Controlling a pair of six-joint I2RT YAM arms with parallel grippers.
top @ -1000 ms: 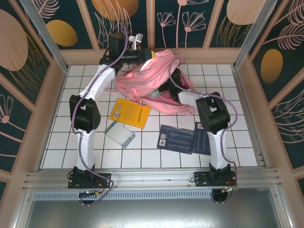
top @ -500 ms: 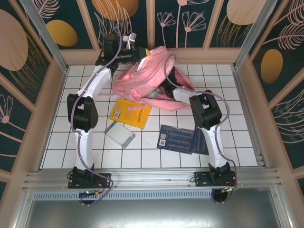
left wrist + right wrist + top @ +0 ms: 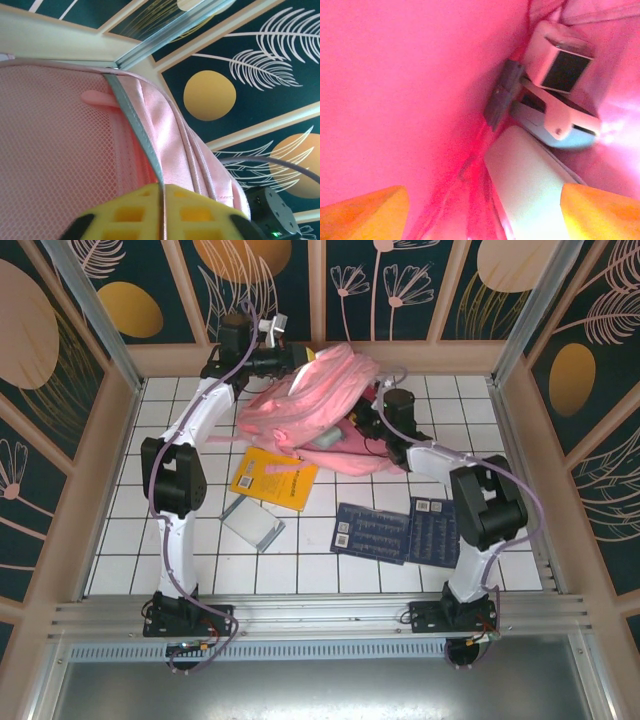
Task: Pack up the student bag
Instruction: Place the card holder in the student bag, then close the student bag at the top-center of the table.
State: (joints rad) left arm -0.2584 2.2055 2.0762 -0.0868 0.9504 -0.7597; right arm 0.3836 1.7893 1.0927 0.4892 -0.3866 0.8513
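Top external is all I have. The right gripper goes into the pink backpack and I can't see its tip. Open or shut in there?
Observer: Open. The right wrist view shows the right gripper inside the student bag, jaws wide apart, gripping nothing.
Operator: Anything in the bag?
Observer: Yes. A white cube with a dark face, a pale stapler-like tool and a flat pale case lie against the pink lining.
Operator: And the left?
Observer: In the left wrist view the left gripper pinches the bag's grey edge trim, beside the pink mesh panel.
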